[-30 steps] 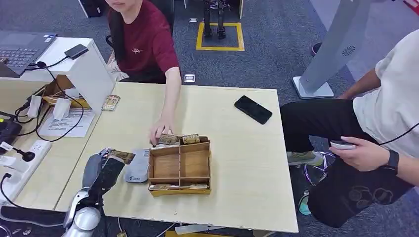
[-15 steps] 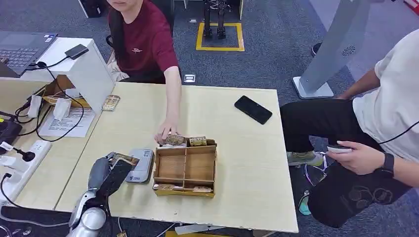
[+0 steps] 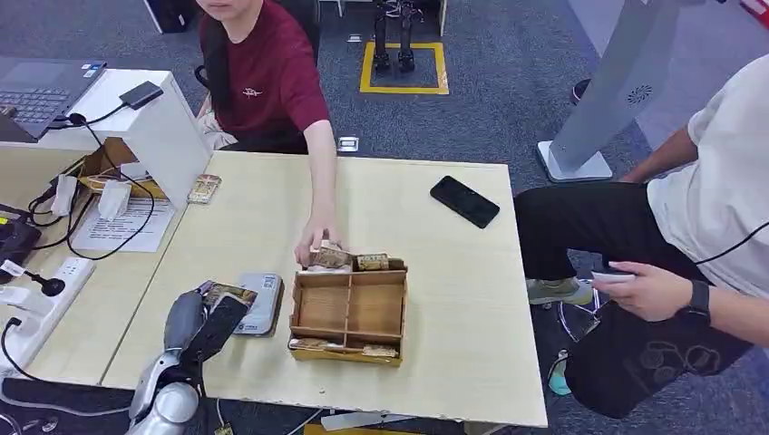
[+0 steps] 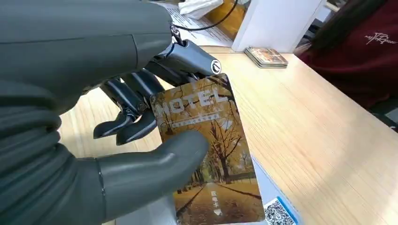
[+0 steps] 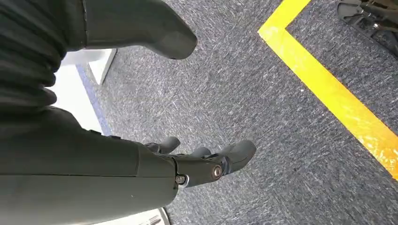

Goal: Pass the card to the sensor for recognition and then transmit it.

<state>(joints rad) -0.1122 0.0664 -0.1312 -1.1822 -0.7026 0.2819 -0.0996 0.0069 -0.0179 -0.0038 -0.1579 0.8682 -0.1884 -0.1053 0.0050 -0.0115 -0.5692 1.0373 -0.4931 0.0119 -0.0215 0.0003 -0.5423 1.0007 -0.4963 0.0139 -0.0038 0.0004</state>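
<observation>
- Office floor, grey carpet; light wooden table (image 3: 453,272) with two people seated at it, one across from the robot, one off to the robot's right.
- Left hand (image 3: 201,322) is at the near edge of the table, thumb pressed on the face of the card (image 4: 206,154) with the darker fingers behind it, so the card is pinched and held.
- Card is a hotel key card with an autumn tree print; its free end sticks out past the fingertips, over the sensor (image 3: 258,304).
- Sensor is a flat grey pad lying just beyond the hand; left wrist view shows a QR label on it right under the card's far end. Cannot tell if the card touches the pad or hangs just above.
- Right hand (image 5: 206,164) hangs over the carpet, fingers loosely apart, holding nothing.
- Wooden organiser box (image 3: 349,308) sits just past the sensor, away from the left hand; the person's hand (image 3: 317,243) rests at its far rim.
- Black phone (image 3: 464,201) lies well away from the hand.
- Step judged: presenting the card for reading; handover not begun.
- Next move calls for holding the card flat on the pad, then lifting and carrying it toward a person without loosening the pinch.
</observation>
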